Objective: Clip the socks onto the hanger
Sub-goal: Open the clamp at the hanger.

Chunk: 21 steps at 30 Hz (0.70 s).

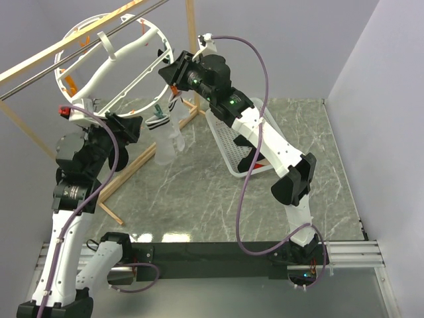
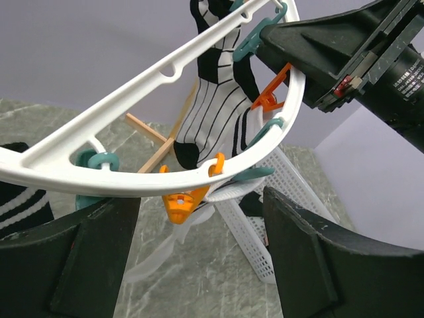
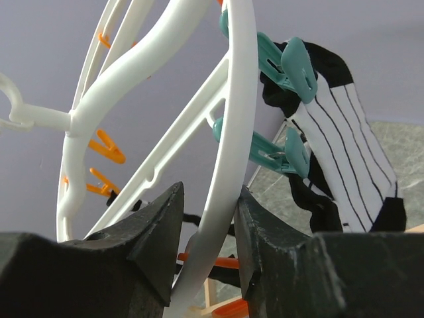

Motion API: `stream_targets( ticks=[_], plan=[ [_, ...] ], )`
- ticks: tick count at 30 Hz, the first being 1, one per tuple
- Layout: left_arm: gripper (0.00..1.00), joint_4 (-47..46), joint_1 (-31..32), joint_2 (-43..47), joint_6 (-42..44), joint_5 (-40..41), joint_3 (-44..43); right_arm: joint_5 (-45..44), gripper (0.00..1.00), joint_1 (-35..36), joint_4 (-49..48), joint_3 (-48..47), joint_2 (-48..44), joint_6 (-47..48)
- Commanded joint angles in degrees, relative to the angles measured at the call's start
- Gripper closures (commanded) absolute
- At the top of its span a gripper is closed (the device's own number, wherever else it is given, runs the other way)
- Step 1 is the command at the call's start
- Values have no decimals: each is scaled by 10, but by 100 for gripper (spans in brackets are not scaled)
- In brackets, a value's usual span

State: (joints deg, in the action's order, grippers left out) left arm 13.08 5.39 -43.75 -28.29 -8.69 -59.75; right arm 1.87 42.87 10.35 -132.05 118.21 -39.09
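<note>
The white round hanger (image 1: 124, 56) hangs from a metal rod at upper left. Two black-and-white striped socks dangle from the ring's near right side. In the right wrist view a teal clip (image 3: 291, 66) pinches one sock (image 3: 344, 152) beside the rim (image 3: 238, 99). My right gripper (image 1: 171, 69) (image 3: 211, 192) is shut on that rim just below the clips. My left gripper (image 1: 131, 124) (image 2: 199, 199) stands wide open under the ring's lower edge (image 2: 132, 172), nothing between its fingers. An orange clip (image 2: 180, 202) hangs just above the gap. The striped socks hang behind it.
A white mesh basket (image 1: 232, 142) (image 2: 265, 232) lies tilted on the grey marble table right of the hanger. A wooden frame (image 1: 192, 40) carries the rod. A translucent white strip (image 1: 165, 149) hangs below the socks. Dark striped fabric (image 2: 16, 202) shows at the left wrist view's left edge.
</note>
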Motion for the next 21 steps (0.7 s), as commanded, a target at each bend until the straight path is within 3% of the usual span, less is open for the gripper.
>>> stream_targets(
  ticks=[1,11,21],
  plan=[
    [20,-29,5,-12,2,-14,-2,-7,58,3,-15,-4,-21,-1],
    [21,-13,10,-28,-16,41,1,-5,58,3,-21,-8,-18,-7],
    [30,-47,15,-37,-17,26,7,-9,58,3,-23,-2,-21,-5]
  ],
)
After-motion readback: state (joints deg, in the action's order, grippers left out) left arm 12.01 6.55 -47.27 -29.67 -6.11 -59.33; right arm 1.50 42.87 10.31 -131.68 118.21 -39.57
